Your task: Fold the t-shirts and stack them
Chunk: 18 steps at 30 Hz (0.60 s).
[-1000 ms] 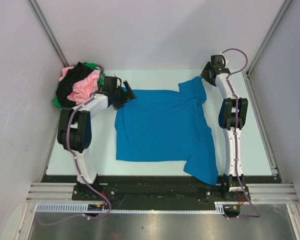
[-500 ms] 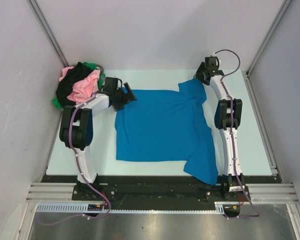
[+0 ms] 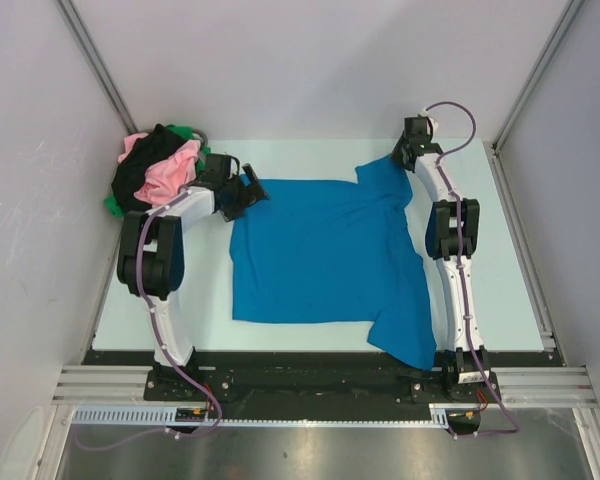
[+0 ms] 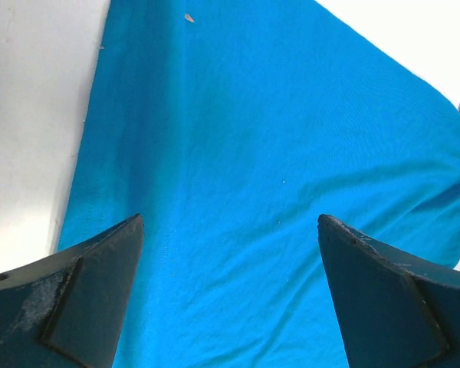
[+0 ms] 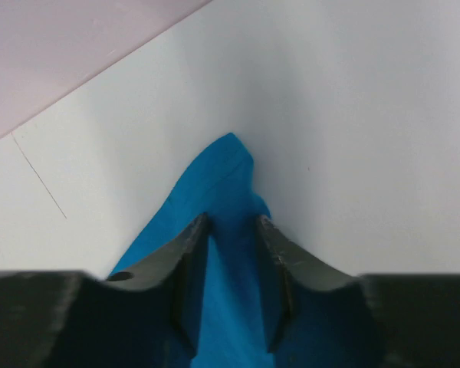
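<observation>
The blue shirt lies spread flat on the worktop. My left fingers are spread wide above its far left corner, holding nothing. My right fingers are narrow, with its far right sleeve between them; whether they pinch it I cannot tell. Other shirts sit heaped far left.

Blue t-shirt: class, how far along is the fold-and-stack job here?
Done: blue t-shirt spread flat, unfolded. In hand: right gripper straddles its far sleeve, grip unclear; left gripper hangs open over the cloth. Left: every fold, plus the heaped pink, black, green shirts.
</observation>
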Tool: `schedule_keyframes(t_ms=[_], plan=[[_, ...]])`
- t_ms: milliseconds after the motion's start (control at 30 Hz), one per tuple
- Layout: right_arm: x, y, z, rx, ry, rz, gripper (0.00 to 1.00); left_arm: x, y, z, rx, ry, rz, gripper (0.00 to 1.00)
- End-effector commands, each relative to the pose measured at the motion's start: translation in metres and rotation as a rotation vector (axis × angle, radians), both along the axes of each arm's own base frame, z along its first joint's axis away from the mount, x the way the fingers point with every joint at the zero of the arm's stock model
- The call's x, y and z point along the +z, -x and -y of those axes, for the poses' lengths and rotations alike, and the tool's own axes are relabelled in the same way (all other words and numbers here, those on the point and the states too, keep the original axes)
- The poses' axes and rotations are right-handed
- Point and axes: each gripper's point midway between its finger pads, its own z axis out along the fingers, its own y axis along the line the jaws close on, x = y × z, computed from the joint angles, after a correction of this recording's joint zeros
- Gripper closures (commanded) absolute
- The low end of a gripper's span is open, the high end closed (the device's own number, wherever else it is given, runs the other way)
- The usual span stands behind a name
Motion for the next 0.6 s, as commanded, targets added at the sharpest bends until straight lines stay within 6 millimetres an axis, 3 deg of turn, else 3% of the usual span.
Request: schedule_keyframes(t_ms=[0,33,100,267,367,433,467,500,533,567], plan=[[-0.009,-0.005,0.006,-0.029,0.016,0.006,0.74,0.014,-0.012,0.003,-0.024,0.018,0.042,0.00],[-0.011,-0.005,0.008,-0.035,0.017,0.002,0.78,0.014,-0.012,0.003,-0.023,0.017,0.043,0.00],[-0.012,-0.004,0.009,-0.036,0.020,-0.004,1.00,0.012,-0.011,0.002,-0.021,0.014,0.039,0.00],[-0.005,-0.004,0.009,-0.032,0.050,0.008,1.00,0.015,-0.015,-0.003,-0.013,0.011,0.052,0.00],[0.002,-0.002,0.007,-0.022,0.055,0.013,1.00,0.033,-0.034,-0.015,0.003,-0.035,0.084,0.00],[0.013,-0.001,0.007,-0.019,0.053,0.028,1.00,0.023,-0.035,-0.025,0.014,-0.078,0.031,0.00],[0.015,-0.001,0.005,-0.010,0.052,0.032,1.00,0.031,-0.044,-0.028,0.019,-0.091,0.045,0.00],[0.012,0.002,0.005,-0.008,0.057,0.022,1.00,0.028,-0.046,-0.034,0.038,-0.122,0.035,0.00],[0.021,0.002,0.005,-0.005,0.057,0.033,1.00,0.019,-0.044,-0.039,0.039,-0.152,0.005,0.00],[0.022,0.003,0.002,0.002,0.059,0.035,1.00,0.024,-0.051,-0.042,0.049,-0.171,0.017,0.00]])
